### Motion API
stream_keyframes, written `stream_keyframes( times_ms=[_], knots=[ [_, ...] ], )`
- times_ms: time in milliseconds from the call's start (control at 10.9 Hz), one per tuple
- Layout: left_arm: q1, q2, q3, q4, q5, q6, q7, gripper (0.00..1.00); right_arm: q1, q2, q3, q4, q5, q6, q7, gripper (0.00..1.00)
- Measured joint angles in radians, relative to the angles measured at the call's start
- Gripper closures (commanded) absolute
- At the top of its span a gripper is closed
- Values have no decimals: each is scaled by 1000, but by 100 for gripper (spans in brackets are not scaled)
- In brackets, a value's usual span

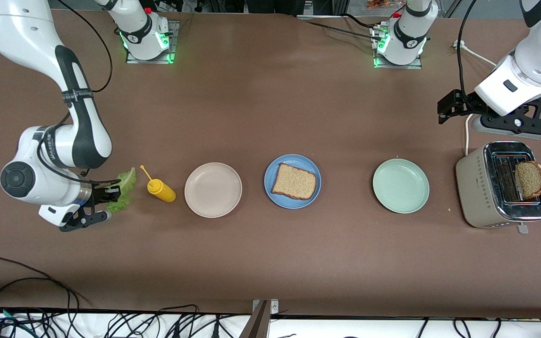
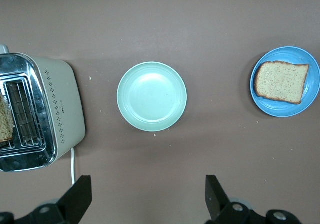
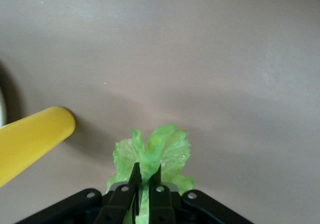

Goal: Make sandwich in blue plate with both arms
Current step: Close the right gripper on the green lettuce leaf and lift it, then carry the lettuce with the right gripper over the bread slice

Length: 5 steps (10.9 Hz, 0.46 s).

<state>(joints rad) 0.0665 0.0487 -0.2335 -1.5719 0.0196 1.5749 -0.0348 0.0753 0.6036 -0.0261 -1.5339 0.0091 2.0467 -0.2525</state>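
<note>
One brown bread slice (image 1: 294, 181) fills the blue plate (image 1: 273, 188); right hand (image 3: 145, 176) pinches ruffled green lettuce (image 3: 165, 149), left hand (image 2: 145, 199) spread.

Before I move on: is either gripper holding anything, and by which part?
The right gripper is shut on the lettuce leaf, pinching its edge. The left gripper is open and empty near the toaster.
</note>
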Motion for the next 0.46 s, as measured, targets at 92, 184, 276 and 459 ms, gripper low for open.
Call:
stream_keyframes(
  times_ms=[92, 184, 276, 459],
  knots=[
    [0, 0, 0, 0, 0, -2, 0, 0, 4, -21, 0, 0, 0, -26, -1, 100],
    [0, 0, 0, 0, -1, -6, 0, 0, 8, -42, 0, 0, 0, -54, -1, 100],
    [0, 0, 0, 0, -1, -10, 0, 0, 12, -67, 2, 0, 0, -90, -2, 100],
    [1, 0, 2, 0, -1, -12, 0, 0, 24, -125, 3, 1, 0, -163, -2, 100]
  ],
)
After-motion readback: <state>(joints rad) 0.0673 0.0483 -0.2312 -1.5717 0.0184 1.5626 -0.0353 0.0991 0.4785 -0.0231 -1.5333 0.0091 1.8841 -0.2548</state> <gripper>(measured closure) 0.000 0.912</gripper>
